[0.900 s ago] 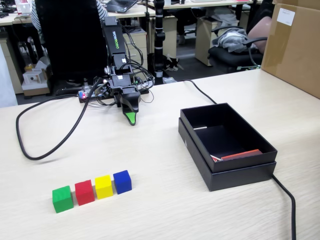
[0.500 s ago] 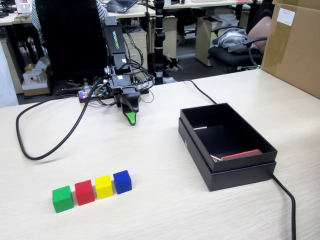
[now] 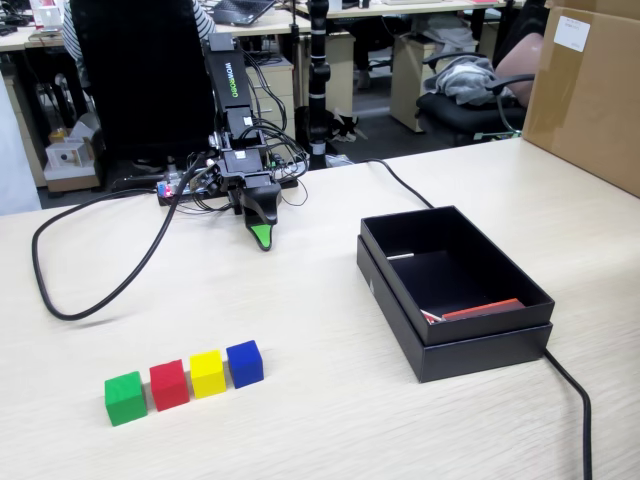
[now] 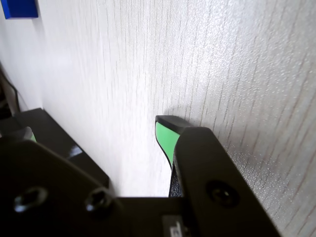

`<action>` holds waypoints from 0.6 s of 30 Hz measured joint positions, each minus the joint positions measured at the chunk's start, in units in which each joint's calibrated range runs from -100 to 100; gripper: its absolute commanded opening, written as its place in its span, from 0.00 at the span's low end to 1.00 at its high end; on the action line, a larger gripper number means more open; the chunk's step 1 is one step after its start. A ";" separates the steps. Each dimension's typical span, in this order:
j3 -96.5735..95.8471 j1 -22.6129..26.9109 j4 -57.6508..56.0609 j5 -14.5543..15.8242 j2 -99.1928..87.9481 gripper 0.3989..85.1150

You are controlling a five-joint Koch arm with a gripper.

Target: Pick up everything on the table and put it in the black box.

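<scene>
Four cubes sit in a row near the front-left of the bench in the fixed view, sides touching or nearly so: green cube at left, then red cube, yellow cube, blue cube at right. Row slants a bit, blue end further back. All four rest flat on the bench, none in the box, none held.

Black box lies to the right of the cubes, well apart from them, open top, set at an angle. Inside: a thin red strip along the near wall, plus a small pale streak by the far-left wall; can't tell what that is. No cube visible inside.

Gripper is behind the cubes, well apart from both row and box, pointing down w/ its green-faced tip at or just above the bench. Fixed view shows the jaws as one dark wedge; can't tell from there if apart or together. In the wrist view the gripper has its two jaws apart, w/ bare bench between them and nothing held: one green-faced jaw at centre, a 2nd dark jaw w/ a bit of green at lower left. Blue cube shows in the top-left corner of that view, far from the tips.

A thick black cable loops over the bench left of the arm; another cable runs past the box's right side. Brown carton stands at far right.
</scene>
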 measured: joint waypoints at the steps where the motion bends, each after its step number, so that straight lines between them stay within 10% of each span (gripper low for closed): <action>1: 0.00 0.00 0.00 0.00 0.00 0.57; 18: 0.00 0.10 0.00 0.00 -0.13 0.55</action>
